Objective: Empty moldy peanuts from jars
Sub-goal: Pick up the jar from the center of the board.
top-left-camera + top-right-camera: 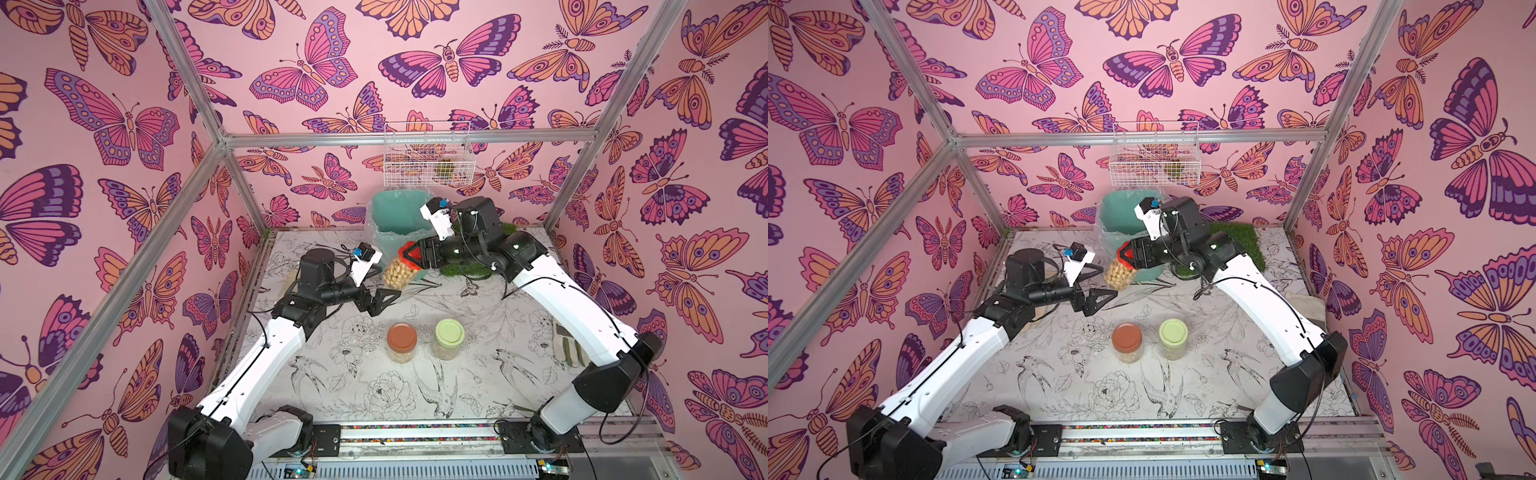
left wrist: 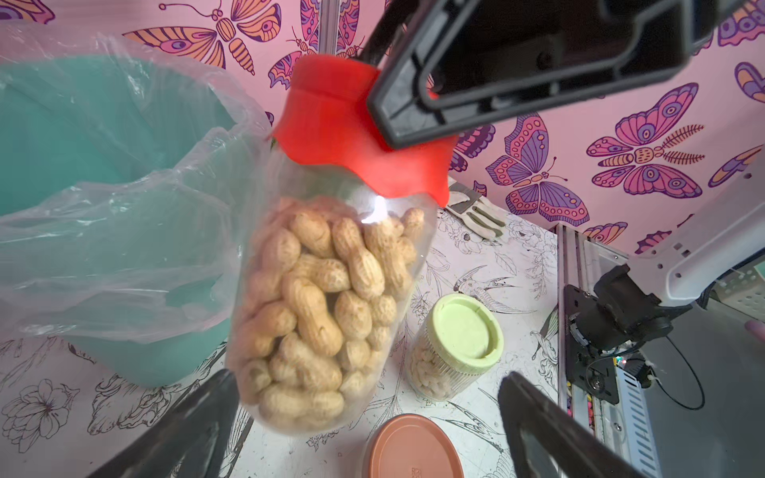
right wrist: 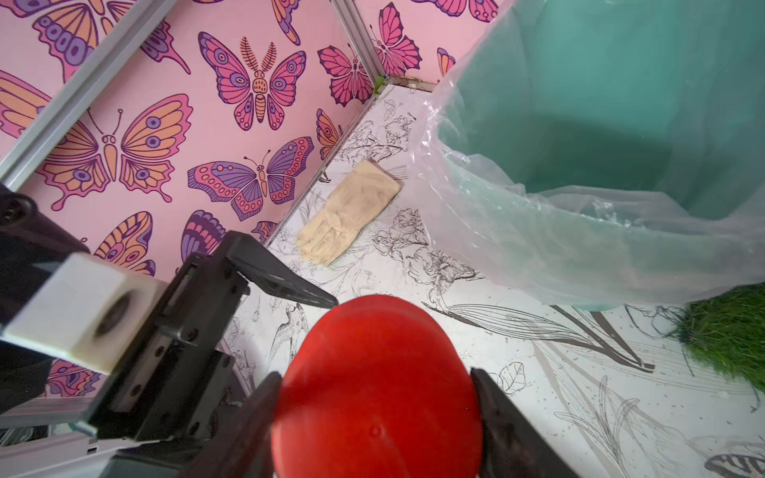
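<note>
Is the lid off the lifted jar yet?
No: the red lid caps the peanut jar, with the right gripper clamped on it.

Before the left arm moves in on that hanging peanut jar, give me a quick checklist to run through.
1. Right claw clamped on red lid: ok.
2. Left claw open: ok.
3. Hanging jar inside left claw's opening: cannot tell.
4. Red lid removed: not ok, it's on the jar.
5. Teal bin beside jar, liner open: ok.
6. Brown-lidded jar and green-lidded jar upright, away from both claws: ok.

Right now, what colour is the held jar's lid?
Red lid, clearest in the right wrist view.
</note>
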You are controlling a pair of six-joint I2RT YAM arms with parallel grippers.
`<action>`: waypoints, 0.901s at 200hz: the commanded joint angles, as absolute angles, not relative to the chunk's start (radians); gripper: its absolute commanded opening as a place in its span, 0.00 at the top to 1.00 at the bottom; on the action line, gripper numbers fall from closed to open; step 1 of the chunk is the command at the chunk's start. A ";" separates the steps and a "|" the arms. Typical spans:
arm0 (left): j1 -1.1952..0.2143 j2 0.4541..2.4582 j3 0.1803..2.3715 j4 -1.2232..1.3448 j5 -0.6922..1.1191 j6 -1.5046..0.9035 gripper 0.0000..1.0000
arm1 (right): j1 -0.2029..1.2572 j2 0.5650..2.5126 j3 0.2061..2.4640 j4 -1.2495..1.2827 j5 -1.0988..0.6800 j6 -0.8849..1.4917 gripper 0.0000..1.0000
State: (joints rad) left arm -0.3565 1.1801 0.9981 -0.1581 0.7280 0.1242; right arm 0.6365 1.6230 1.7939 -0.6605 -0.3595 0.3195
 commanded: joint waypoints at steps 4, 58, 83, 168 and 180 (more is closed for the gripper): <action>-0.372 1.195 1.015 -0.127 0.702 0.146 0.00 | 0.633 1.627 1.827 -0.597 -0.441 0.364 1.00; -0.383 1.208 0.972 -0.004 0.688 0.076 0.03 | 0.632 1.637 1.801 -0.537 -0.516 0.415 1.00; -0.390 1.209 0.955 0.009 0.674 0.071 0.02 | 0.633 1.637 1.792 -0.519 -0.539 0.426 1.00; -0.391 1.221 0.937 0.034 0.645 0.054 0.17 | 0.633 1.639 1.749 -0.485 -0.592 0.447 1.00; -0.391 1.221 0.936 0.036 0.645 0.054 0.21 | 0.632 1.634 1.740 -0.479 -0.591 0.448 1.00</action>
State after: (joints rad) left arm -0.3878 1.2133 0.9527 0.0071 0.6575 0.0673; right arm 0.6346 1.6386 1.7485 -0.5304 -0.5518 0.4305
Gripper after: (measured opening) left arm 0.817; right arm 0.681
